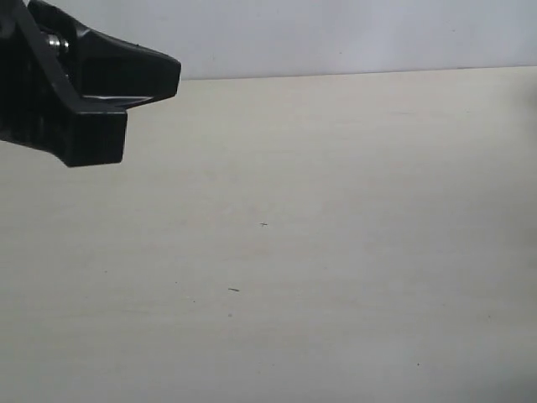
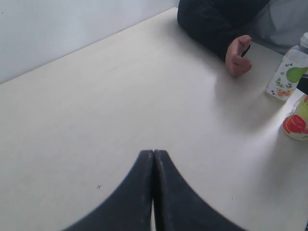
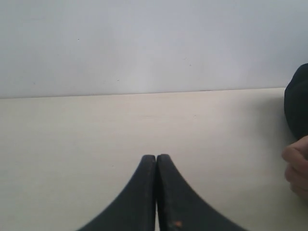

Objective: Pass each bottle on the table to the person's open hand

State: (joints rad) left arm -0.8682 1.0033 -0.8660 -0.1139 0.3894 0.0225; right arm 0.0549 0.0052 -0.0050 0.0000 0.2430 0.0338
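Left wrist view has my left gripper with its fingers pressed together on nothing, hanging over bare bench. Well ahead of it and off to one side stand two bottles, both upright. One is a clear bottle with a white fruit label. The other is a yellowish bottle with a red label, nearer to me and cut off by the frame edge. I judge they stand that way so I can take each by its body.

The person's hand rests on its side on the bench near the fruit-label bottle, apart from it. Its fingers are curled, and a black sleeve lies behind it. It looks parked rather than offered, so I judge no handover is under way.

My right gripper is likewise closed and empty. The same hand sits at the edge of its view, well apart, and no bottle shows there.

From the exterior camera I see only my left arm's black housing above the bench. I must spread the fingers before any grasp.
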